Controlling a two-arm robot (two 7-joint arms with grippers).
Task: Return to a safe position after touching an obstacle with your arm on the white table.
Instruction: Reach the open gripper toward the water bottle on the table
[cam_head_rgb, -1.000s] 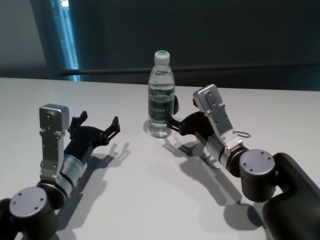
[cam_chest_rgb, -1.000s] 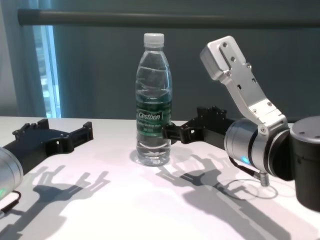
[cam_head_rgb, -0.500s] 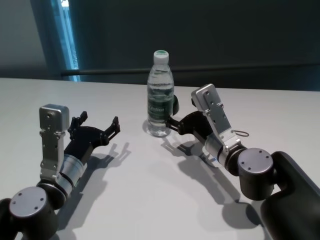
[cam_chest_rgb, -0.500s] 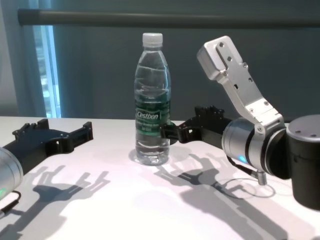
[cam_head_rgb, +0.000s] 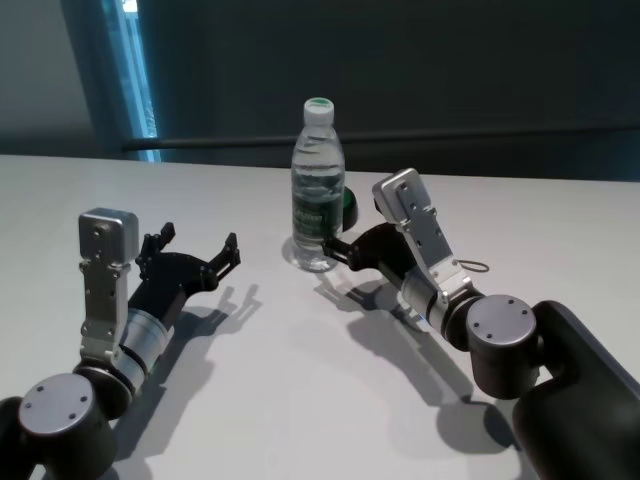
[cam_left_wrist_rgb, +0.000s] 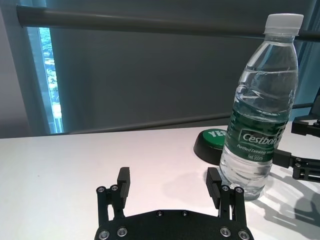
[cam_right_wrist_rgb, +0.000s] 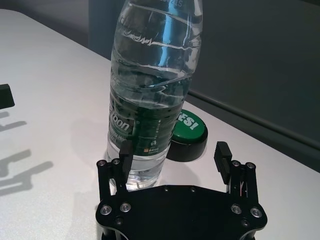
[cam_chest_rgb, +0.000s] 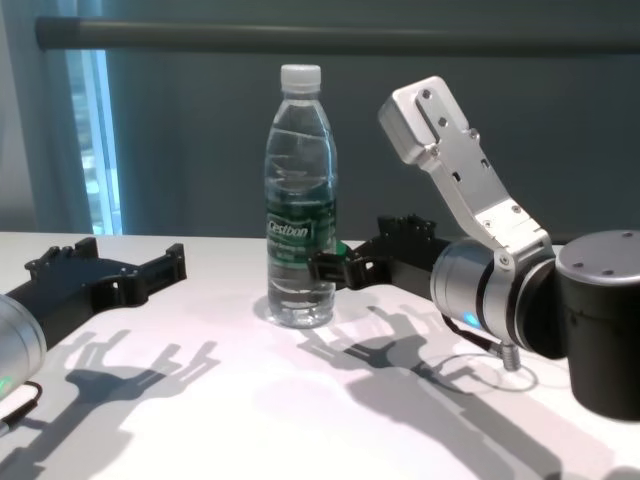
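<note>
The clear water bottle (cam_head_rgb: 318, 190) with a white cap and green "Cestbon" band stands upright on the white table (cam_head_rgb: 300, 400) at centre back. My right gripper (cam_head_rgb: 335, 245) is open and low over the table. One of its fingers (cam_right_wrist_rgb: 125, 152) touches the bottle's lower side (cam_right_wrist_rgb: 152, 85), and the bottle is not between the fingers. The chest view shows the same contact (cam_chest_rgb: 330, 265) with the bottle (cam_chest_rgb: 300, 200). My left gripper (cam_head_rgb: 200, 240) is open and empty, left of the bottle (cam_left_wrist_rgb: 260, 115) and apart from it.
A small dark round button with a green top (cam_head_rgb: 348, 208) sits just behind the bottle, also in the right wrist view (cam_right_wrist_rgb: 189, 132). A dark rail (cam_head_rgb: 400, 140) runs along the table's far edge. A thin cable loop (cam_head_rgb: 480, 268) lies by my right forearm.
My right arm has moved left with its finger against the bottle. The bottle has shifted slightly left and stays upright. The left arm has not moved.
</note>
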